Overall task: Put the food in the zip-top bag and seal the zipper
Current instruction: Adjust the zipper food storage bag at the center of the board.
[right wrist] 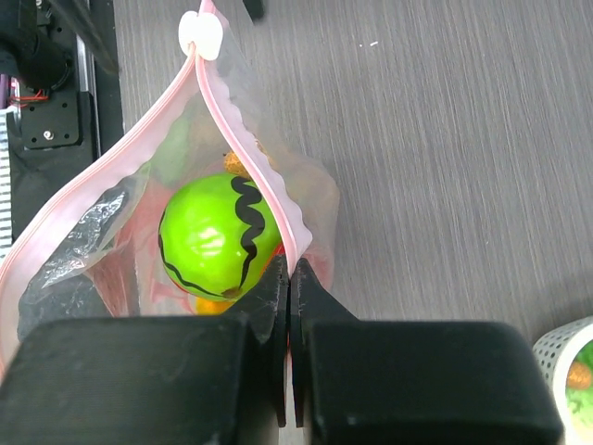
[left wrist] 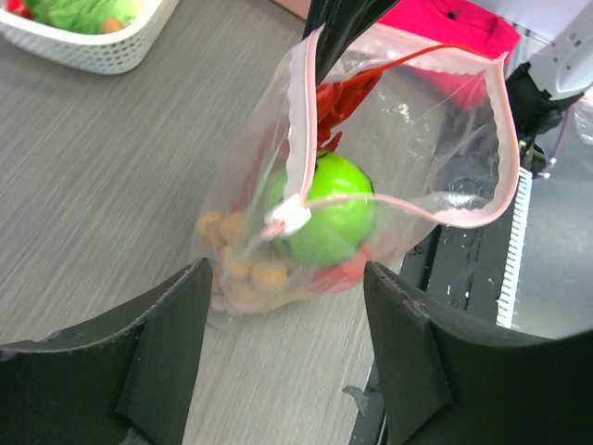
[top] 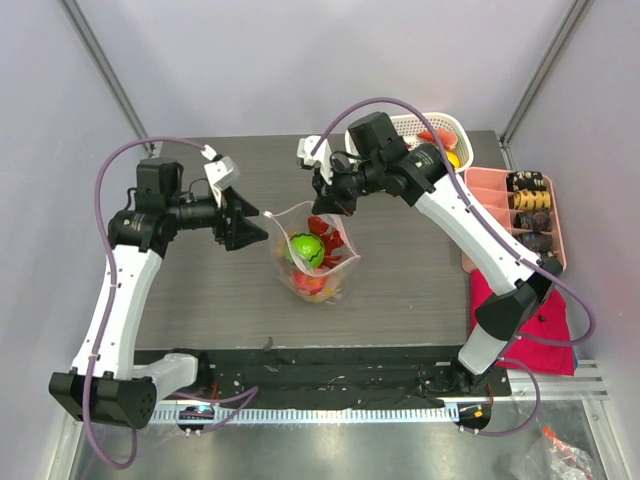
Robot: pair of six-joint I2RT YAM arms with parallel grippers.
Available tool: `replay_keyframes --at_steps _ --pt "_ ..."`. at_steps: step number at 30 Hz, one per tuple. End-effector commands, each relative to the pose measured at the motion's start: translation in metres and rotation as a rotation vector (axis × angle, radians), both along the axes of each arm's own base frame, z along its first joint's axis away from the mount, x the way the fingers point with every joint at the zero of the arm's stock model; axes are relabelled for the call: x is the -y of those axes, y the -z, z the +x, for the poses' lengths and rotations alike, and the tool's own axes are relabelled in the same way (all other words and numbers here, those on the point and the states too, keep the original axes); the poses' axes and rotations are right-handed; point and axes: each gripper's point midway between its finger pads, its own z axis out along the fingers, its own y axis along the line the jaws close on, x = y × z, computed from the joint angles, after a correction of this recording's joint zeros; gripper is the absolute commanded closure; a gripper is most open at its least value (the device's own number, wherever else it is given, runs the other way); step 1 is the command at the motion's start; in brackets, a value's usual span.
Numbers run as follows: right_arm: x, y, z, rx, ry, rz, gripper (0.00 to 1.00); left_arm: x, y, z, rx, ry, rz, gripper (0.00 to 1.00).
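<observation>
The zip-top bag (top: 330,262) stands in the middle of the table with its mouth gaping. Inside lies food: a green round fruit (top: 307,249) with black wavy lines (right wrist: 218,236), a red toy lobster (left wrist: 341,97) and a brown berry cluster (left wrist: 243,264). The pinkish zipper (left wrist: 296,120) runs along the mouth to a white slider tab (left wrist: 289,218). My right gripper (right wrist: 289,269) is shut on the zipper strip (right wrist: 246,148) at the bag's far end. At the tab end, my left gripper (left wrist: 283,287) stands open just short of the bag, with nothing between its fingers.
A white lattice basket (top: 415,128) with more toy food stands at the back right. To the right lie a pink compartment tray (top: 490,195) and a magenta cloth (top: 530,320). A black strip (top: 330,365) runs along the table's near edge.
</observation>
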Motion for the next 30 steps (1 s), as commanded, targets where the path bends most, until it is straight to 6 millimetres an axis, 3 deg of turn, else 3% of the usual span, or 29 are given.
replay_keyframes --at_steps 1,6,7,11,13,15,17,19,26,30 --pt "-0.008 -0.024 0.000 0.096 -0.043 0.055 0.99 0.017 -0.019 -0.005 0.112 0.129 -0.062 0.39" --pt "-0.012 -0.023 0.001 0.084 -0.039 0.071 0.99 0.017 -0.058 -0.025 0.261 0.101 -0.117 0.46" --pt "-0.013 -0.022 0.002 0.072 -0.033 0.074 0.99 0.016 -0.066 -0.019 0.318 0.069 -0.117 0.48" --pt "-0.021 -0.023 0.001 0.006 -0.015 0.102 0.99 0.016 -0.080 -0.025 0.406 0.052 -0.106 0.56" --pt "-0.023 -0.021 0.000 -0.025 -0.007 0.111 0.99 0.026 -0.081 -0.028 0.425 0.082 -0.092 0.61" --pt "-0.026 -0.016 0.000 -0.093 0.024 0.113 0.99 0.037 -0.079 -0.039 0.427 0.127 -0.040 0.62" --pt "-0.029 -0.013 -0.002 -0.151 0.044 0.119 0.99 0.043 -0.060 -0.036 0.428 0.152 0.065 0.66" --pt "-0.032 -0.006 -0.004 -0.235 0.077 0.120 0.99 0.053 -0.056 -0.041 0.433 0.185 0.096 0.68" --pt "-0.038 -0.002 -0.017 -0.427 0.086 0.157 0.99 0.062 -0.023 -0.035 0.484 0.190 0.252 0.71" --pt "-0.038 -0.007 -0.013 -0.498 0.094 0.191 0.99 0.062 -0.005 -0.026 0.488 0.174 0.334 0.72"
